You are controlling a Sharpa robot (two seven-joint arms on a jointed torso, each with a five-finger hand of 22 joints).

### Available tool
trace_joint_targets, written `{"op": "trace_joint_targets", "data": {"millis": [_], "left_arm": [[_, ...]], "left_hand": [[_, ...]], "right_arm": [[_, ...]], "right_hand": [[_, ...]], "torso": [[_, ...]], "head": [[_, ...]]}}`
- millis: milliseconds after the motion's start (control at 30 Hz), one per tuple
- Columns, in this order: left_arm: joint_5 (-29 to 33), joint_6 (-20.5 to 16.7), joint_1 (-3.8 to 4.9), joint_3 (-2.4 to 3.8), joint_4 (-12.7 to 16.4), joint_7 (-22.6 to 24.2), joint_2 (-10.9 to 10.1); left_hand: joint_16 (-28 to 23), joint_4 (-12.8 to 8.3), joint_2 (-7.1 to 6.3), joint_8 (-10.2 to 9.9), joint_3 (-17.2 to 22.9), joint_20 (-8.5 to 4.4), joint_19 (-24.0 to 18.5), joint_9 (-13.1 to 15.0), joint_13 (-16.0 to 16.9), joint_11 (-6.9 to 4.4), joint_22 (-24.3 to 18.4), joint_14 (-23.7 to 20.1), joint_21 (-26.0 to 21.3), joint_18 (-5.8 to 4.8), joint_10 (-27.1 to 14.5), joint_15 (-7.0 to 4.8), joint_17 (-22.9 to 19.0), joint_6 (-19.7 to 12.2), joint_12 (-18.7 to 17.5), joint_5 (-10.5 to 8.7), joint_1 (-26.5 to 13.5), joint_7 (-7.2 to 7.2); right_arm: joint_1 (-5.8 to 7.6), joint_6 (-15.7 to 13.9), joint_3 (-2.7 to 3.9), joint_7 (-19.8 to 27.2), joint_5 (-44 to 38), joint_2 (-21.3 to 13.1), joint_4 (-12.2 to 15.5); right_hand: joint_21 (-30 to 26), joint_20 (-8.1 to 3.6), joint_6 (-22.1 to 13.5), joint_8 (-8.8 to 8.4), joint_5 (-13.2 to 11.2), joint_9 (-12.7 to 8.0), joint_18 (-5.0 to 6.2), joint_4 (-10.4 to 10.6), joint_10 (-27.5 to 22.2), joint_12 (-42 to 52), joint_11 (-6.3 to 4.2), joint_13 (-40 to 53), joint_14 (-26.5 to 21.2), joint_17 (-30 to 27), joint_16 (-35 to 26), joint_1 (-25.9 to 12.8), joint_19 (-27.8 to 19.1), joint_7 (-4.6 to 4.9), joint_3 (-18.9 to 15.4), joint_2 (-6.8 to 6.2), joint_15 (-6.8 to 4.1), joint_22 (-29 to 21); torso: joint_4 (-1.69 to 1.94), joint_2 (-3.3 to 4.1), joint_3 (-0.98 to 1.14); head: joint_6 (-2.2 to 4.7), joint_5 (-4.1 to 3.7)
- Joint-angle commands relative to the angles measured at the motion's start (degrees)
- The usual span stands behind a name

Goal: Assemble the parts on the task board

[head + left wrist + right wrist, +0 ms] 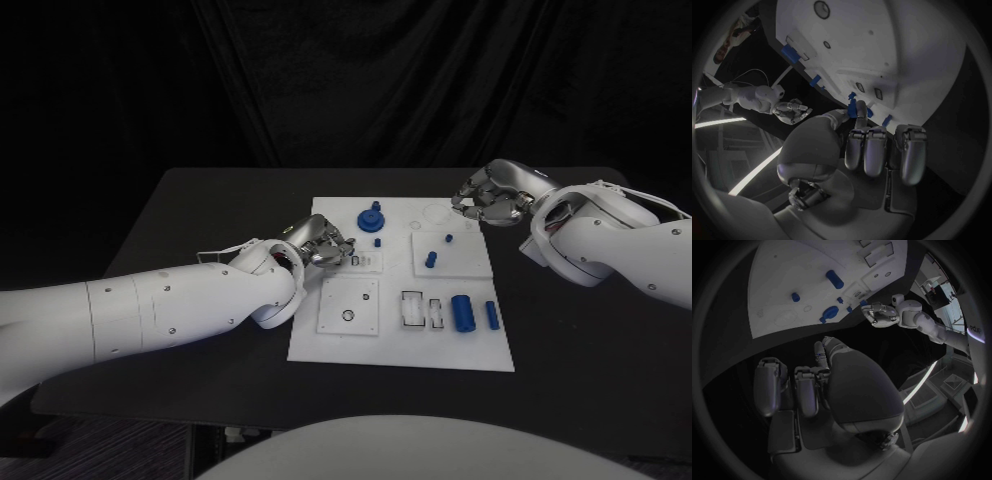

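Observation:
The white task board (332, 340) lies in the middle of the black table. On it a blue knob with a post (372, 217) stands at the far left, with small blue pegs (430, 259) nearby. A blue cylinder (462, 312) and a blue bar (492, 315) lie at the near right. My left hand (322, 243) hovers at the board's left edge with its fingers curled in. In the left wrist view the knob (853, 107) shows just beyond a fingertip (841, 117). My right hand (490, 197) hangs over the board's far right corner, fingers curled, holding nothing.
Square white modules (349, 305) with holes and slots (414, 308) cover the board's near half. Bare black table (216, 210) runs along both sides of the board. A dark curtain closes off the back.

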Motion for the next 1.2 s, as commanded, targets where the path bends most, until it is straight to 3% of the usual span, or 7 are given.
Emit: {"op": "trace_joint_targets", "data": {"millis": [33, 133, 267, 400, 533, 733, 1200], "left_arm": [[-4.67, -4.08, -0.65, 0.05, -0.10, 1.55, 0.30], [-5.29, -3.95, -1.10, 0.05, -0.29, 1.08, 0.57], [-5.68, -3.74, -1.56, 0.06, -0.75, 0.63, 0.93], [-5.84, -2.94, -1.91, 0.06, -1.19, 0.03, 1.25], [-5.90, -2.40, -2.16, 0.06, -1.56, -0.47, 1.59], [-5.93, -1.43, -2.45, 0.06, -2.44, -1.21, 2.21], [-5.94, -0.83, -3.07, 0.06, -4.04, -1.42, 3.44]], "left_hand": [[-0.17, 0.27, -0.06, 0.47, 0.17, -0.20, 6.13, 0.28, 15.06, -0.28, 15.10, 5.51, 0.17, -0.35, 5.95, -0.41, 12.39, 0.94, -0.23, -0.32, -0.80, -0.41], [-0.14, 0.41, -0.16, 0.66, 0.18, -0.23, 6.13, 0.48, 15.06, -0.35, 15.10, 5.54, 0.17, -0.35, 5.95, -0.45, 12.50, 1.20, -0.23, -0.44, -0.88, -0.50], [-0.11, 0.53, -0.26, 0.83, 0.18, -0.26, 6.13, 0.70, 15.06, -0.41, 15.10, 5.56, 0.17, -0.35, 5.95, -0.50, 12.60, 1.39, -0.23, -0.67, -0.95, -0.59], [-0.12, 0.57, -0.35, 0.94, 0.17, -0.28, 6.13, 0.87, 15.06, -0.45, 15.10, 5.55, 0.17, -0.35, 5.95, -0.53, 12.55, 1.44, -0.23, -0.84, -0.97, -0.63], [-0.14, 1.05, -0.48, 1.15, 0.12, -0.40, 6.13, 1.61, 15.06, -0.54, 15.10, 5.54, 0.17, -0.35, 5.95, -0.64, 12.48, 1.21, -0.23, -2.31, -1.25, -0.70], [-0.21, 1.83, -0.50, 1.22, -0.14, -0.47, 6.13, 2.41, 15.06, -0.55, 15.10, 5.50, 0.17, -0.35, 5.95, -0.67, 12.29, 0.97, -0.23, -5.08, -1.66, -0.70], [-0.23, 2.26, -0.36, 1.22, -0.37, -0.48, 6.13, 2.84, 15.06, -0.54, 15.10, 5.49, 0.17, -0.35, 5.95, -0.66, 12.23, 0.94, -0.23, -6.90, -1.78, -0.70]], "right_arm": [[-0.13, 0.14, 0.05, -1.44, -0.09, -0.22, 0.23], [-0.13, 0.15, 0.05, -1.49, -0.09, -0.33, 0.28], [-0.13, 0.19, 0.05, -1.53, -0.09, -0.42, 0.35], [-0.13, 0.22, 0.05, -1.52, -0.09, -0.42, 0.33], [-0.13, 0.21, 0.05, -1.48, -0.09, -0.39, 0.32], [-0.14, 0.24, 0.05, -1.49, -0.09, -0.51, 0.32], [-0.14, 0.25, 0.05, -1.45, -0.09, -0.71, 0.31]], "right_hand": [[-0.32, 0.09, 0.42, 0.20, 0.23, 0.01, 0.64, -0.11, 6.07, 0.16, 0.09, 15.07, 5.97, 15.10, 0.15, 0.25, -0.38, -0.04, 0.38, 0.36, -0.09, 11.28], [-0.35, 0.08, 0.44, 0.21, 0.25, 0.01, 0.65, -0.10, 6.07, 0.16, 0.09, 15.07, 5.97, 15.10, 0.15, 0.22, -0.40, -0.04, 0.38, 0.35, -0.09, 11.27], [-0.35, 0.08, 0.44, 0.21, 0.25, 0.01, 0.65, -0.10, 6.07, 0.16, 0.09, 15.07, 5.97, 15.10, 0.15, 0.22, -0.40, -0.04, 0.38, 0.35, -0.09, 11.27], [-0.35, 0.08, 0.44, 0.21, 0.25, 0.01, 0.65, -0.10, 6.07, 0.16, 0.09, 15.07, 5.97, 15.10, 0.15, 0.22, -0.40, -0.04, 0.38, 0.35, -0.09, 11.27], [-0.35, 0.08, 0.44, 0.21, 0.25, 0.01, 0.65, -0.10, 6.07, 0.16, 0.09, 15.07, 5.97, 15.10, 0.15, 0.22, -0.40, -0.04, 0.38, 0.35, -0.09, 11.27], [-0.33, 0.08, 0.48, 0.24, 0.27, 0.02, 0.64, -0.10, 6.07, 0.16, 0.08, 15.07, 5.97, 15.10, 0.15, 0.19, -0.39, -0.06, 0.39, 0.35, -0.10, 11.28], [-0.35, 0.08, 0.52, 0.26, 0.28, 0.02, 0.64, -0.10, 6.07, 0.16, 0.07, 15.07, 5.97, 15.10, 0.15, 0.18, -0.40, -0.07, 0.40, 0.36, -0.10, 11.27]], "torso": [[0.16, -0.05, 0.08], [0.21, -0.06, 0.07], [-0.03, -0.13, 0.22], [-0.04, -0.03, 0.06], [0.02, 0.08, -0.09], [0.01, 0.11, -0.03], [0.03, 0.03, -0.08]], "head": [[0.01, -0.32], [0.01, -0.27], [0.01, -0.07], [0.01, -0.01], [0.01, -0.04], [0.01, 0.01], [0.01, -0.14]]}}
